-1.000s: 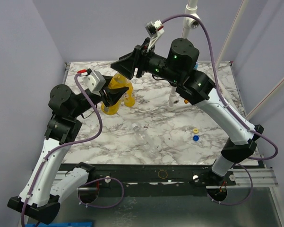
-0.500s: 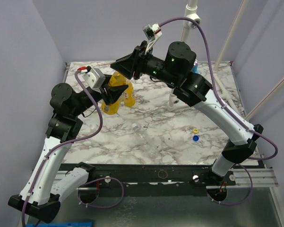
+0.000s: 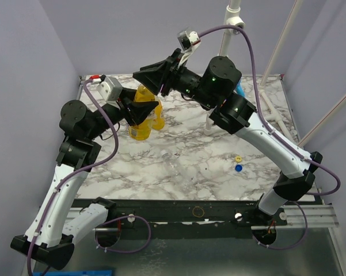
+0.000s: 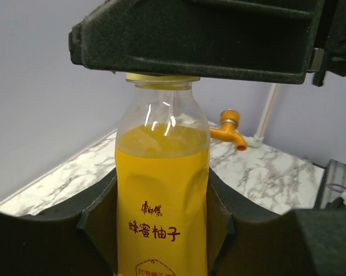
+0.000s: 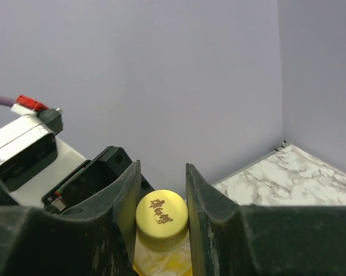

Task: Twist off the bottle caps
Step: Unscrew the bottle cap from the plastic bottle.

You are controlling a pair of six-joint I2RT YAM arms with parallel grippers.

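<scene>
Right hand [image 5: 160, 183] comes in level from the right and pinches the yellow cap [image 5: 161, 217], fingers [image 5: 126, 207] pressed against both sides of it. My left hand [image 4: 161, 230] clamps the body of the yellow-orange bottle [image 4: 161, 190], which is upright with the cap on its neck. It sits over the far left of the marble bench [image 3: 132, 178], with a second yellow-orange bottle [image 3: 158, 118] just beside it. A loose yellow cap [image 3: 238, 158] and a blue cap [image 3: 238, 168] lie close together on the right. A clear bottle [image 3: 175, 165] lies on its side mid-bench.
</scene>
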